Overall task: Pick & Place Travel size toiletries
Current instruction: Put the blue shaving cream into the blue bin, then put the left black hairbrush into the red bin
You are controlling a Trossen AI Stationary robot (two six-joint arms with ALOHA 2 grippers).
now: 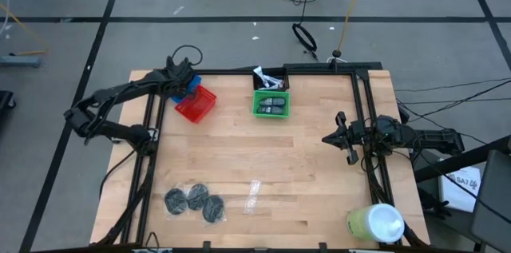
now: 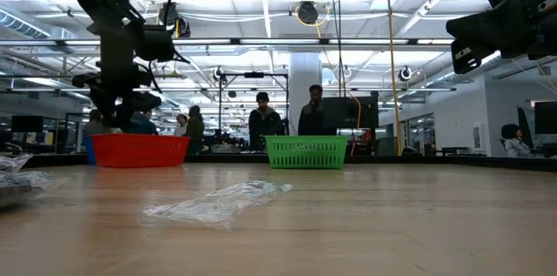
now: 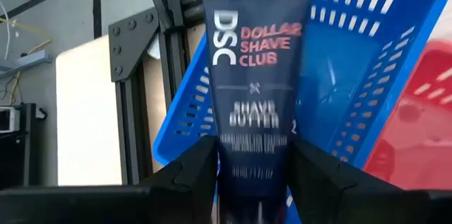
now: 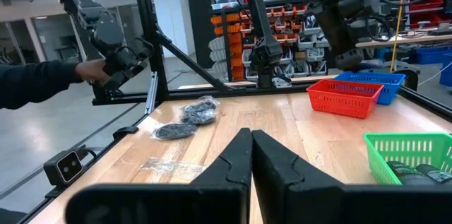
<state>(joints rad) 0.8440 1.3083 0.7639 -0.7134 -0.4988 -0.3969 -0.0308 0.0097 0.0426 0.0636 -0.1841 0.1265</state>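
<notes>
Above the blue basket [image 3: 367, 61], your left pincer [image 3: 256, 174] pinches a dark blue packet [image 3: 258, 75]; your right pincer [image 4: 251, 155] waits pressed together.

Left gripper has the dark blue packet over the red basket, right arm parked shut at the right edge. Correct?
Not quite. The left gripper has the dark blue packet over the blue basket, not the red basket; the left wrist view shows it. The right gripper is indeed shut.

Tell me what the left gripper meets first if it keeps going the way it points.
Probably the blue basket: the left gripper points into it, with the dark blue packet between its fingers leading. Depth is unclear.
</notes>
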